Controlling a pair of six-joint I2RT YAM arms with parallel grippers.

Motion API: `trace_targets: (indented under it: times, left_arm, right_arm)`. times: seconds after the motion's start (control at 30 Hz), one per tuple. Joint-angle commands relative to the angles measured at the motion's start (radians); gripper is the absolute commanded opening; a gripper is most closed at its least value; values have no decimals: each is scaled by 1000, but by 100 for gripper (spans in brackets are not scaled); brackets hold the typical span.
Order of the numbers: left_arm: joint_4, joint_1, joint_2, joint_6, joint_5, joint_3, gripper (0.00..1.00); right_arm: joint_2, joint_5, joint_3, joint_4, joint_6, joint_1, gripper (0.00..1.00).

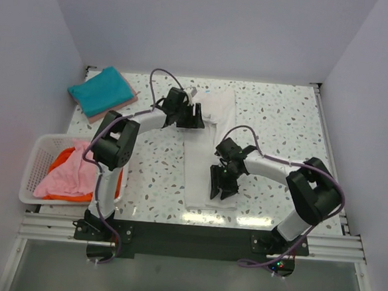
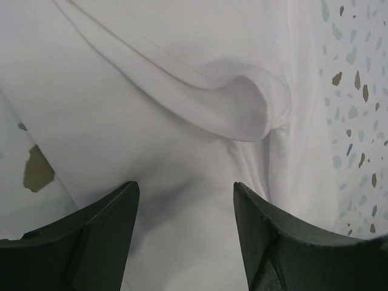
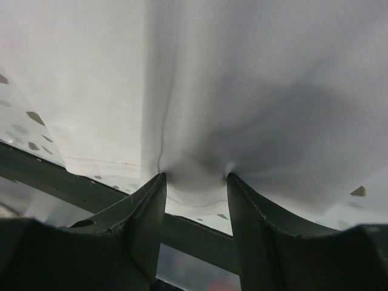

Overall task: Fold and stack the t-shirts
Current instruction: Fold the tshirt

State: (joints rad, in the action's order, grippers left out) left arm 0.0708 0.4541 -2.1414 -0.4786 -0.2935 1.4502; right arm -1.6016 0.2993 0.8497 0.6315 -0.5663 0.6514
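Mounting rail (image 1: 194, 233): is running along the near edge, carrying both arm bases.
Table (image 1: 282, 125): is showing a white speckled top, with plain pale walls (image 1: 209, 27) standing on three sides.
White t-shirt (image 1: 201, 160): is lying as a long folded strip in the middle of the table.
Teal t-shirt (image 1: 101, 91): is lying folded at the far left corner.
Basket (image 1: 35, 153): is sitting at the left edge, holding the pink t-shirt (image 1: 69, 175) and the orange t-shirt (image 1: 63, 156).
Left gripper (image 1: 195, 116): is hanging over the strip's far end. In the left wrist view it (image 2: 185, 188) is standing wide open above a curled hem and is gripping nothing.
Right gripper (image 1: 221, 187): is reaching down at the strip's near end. In the right wrist view it (image 3: 195, 179) is standing about half open, with its fingertips (image 3: 156, 182) pressing into the near hem and nothing clamped between them.
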Motion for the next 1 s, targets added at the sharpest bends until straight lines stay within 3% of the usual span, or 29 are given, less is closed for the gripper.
trace_targets:
  times: [0.0,0.2,0.4,0.67,0.97]
  left_arm:
    - [52,-48,-67,99,42,53,69]
    - [73,-66,-95,156,19,139,70]
    - [72,-65,27,181,0,138,70]
    - [159,-63,349,201,56,-109,71]
    - [374,-6,616,196,40,-438,71]
  right_arm:
    - [-86,-52,58,-110,-63,74,49]
    - [-193,-118,199,-69,-87,139,49]
    - [-117,-170,267,6,-89,142,50]
    - [95,-259,160,96,-139,142,52]
    - [120,-220,14,21,-185,143,52]
